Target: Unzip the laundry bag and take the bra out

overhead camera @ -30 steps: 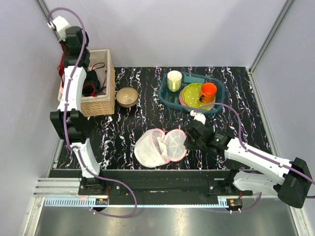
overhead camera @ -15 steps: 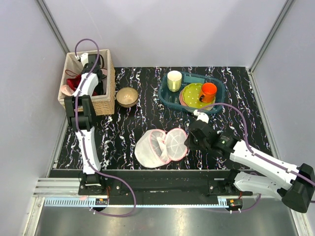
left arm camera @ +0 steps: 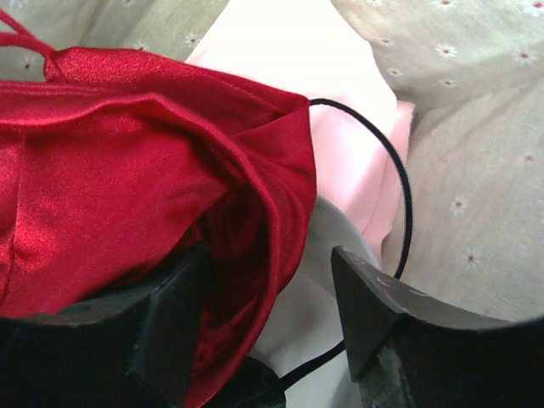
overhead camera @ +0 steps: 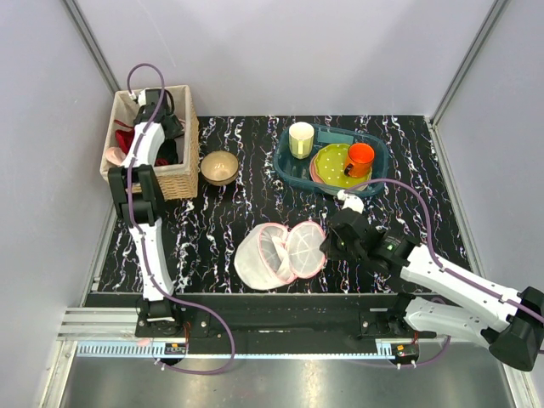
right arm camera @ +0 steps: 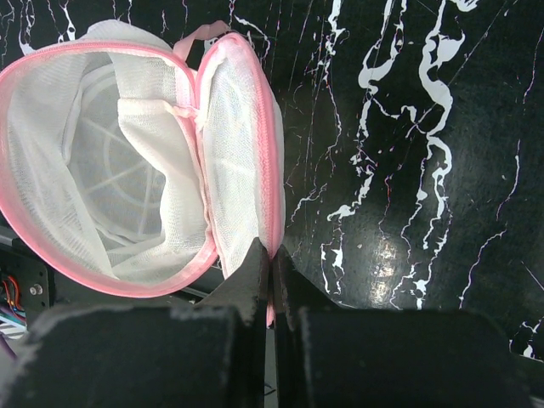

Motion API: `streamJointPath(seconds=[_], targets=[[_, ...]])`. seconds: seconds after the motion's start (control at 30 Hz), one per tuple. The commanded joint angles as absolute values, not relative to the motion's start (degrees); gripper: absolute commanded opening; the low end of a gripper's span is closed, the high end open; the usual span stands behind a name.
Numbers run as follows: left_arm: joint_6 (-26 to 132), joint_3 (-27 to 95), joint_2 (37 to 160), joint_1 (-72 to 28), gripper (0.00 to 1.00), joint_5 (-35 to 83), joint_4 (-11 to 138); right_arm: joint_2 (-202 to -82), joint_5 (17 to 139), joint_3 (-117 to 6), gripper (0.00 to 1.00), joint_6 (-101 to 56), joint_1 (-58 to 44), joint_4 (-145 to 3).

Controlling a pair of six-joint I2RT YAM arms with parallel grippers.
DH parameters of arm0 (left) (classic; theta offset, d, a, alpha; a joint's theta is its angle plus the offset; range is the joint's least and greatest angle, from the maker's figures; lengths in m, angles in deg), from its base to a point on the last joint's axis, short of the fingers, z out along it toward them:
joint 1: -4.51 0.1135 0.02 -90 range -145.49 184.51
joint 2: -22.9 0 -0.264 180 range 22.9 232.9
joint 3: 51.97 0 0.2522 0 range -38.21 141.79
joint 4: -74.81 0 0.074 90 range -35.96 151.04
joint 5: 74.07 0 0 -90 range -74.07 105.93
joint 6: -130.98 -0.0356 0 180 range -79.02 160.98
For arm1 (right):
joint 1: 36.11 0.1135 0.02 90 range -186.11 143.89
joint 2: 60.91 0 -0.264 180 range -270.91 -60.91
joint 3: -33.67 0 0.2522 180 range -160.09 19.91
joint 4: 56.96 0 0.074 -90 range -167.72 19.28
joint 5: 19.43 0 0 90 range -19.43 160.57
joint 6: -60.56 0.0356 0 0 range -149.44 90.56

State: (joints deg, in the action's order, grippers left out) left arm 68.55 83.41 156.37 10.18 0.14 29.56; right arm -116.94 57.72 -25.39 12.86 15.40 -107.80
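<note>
The laundry bag (overhead camera: pixel 276 253) lies unzipped on the black table, its white mesh lid folded to the right, and the inside (right arm camera: pixel 127 187) shows only mesh. My right gripper (right arm camera: pixel 272 251) is shut on the pink zipper trim at the lid's edge, seen from above at the bag's right side (overhead camera: pixel 325 244). The dark red bra (left arm camera: pixel 127 170) lies in the wicker basket (overhead camera: pixel 183 174). My left gripper (left arm camera: pixel 270 255) is down inside the basket (overhead camera: pixel 164 126) with its jaws apart. The bra's fabric drapes against the left finger (left arm camera: pixel 170 306).
In the basket lie a pale pink cloth (left arm camera: pixel 340 127), a floral liner (left arm camera: pixel 476 212) and a thin black cord (left arm camera: pixel 404 212). A brown bowl (overhead camera: pixel 219 167) stands beside the basket. The blue tray (overhead camera: pixel 289 166) holds a cream cup (overhead camera: pixel 301 138), green plate (overhead camera: pixel 330 163) and orange mug (overhead camera: pixel 359 157).
My left arm came down from above the basket into it with the bra, and its jaws have just opened. My right gripper stayed in place, still holding the bag's trim.
</note>
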Motion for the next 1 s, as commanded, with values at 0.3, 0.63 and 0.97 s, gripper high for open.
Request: streamJointPath(seconds=[0.3, 0.63, 0.97], targets=[[68.1, 82.7, 138.6, 9.1, 0.89, 8.1, 25.2, -114.6, 57.6, -25.4, 0.00, 13.6, 15.7, -106.7], [71.4, 63.0, 116.0, 1.4, 0.99, 1.9, 26.8, -112.7, 50.1, -31.1, 0.00, 11.1, 15.7, -113.1], [74.0, 36.9, 95.2, -16.3, 0.99, -1.1, 32.9, -107.0, 31.1, -36.3, 0.04, 17.5, 7.2, -131.2]])
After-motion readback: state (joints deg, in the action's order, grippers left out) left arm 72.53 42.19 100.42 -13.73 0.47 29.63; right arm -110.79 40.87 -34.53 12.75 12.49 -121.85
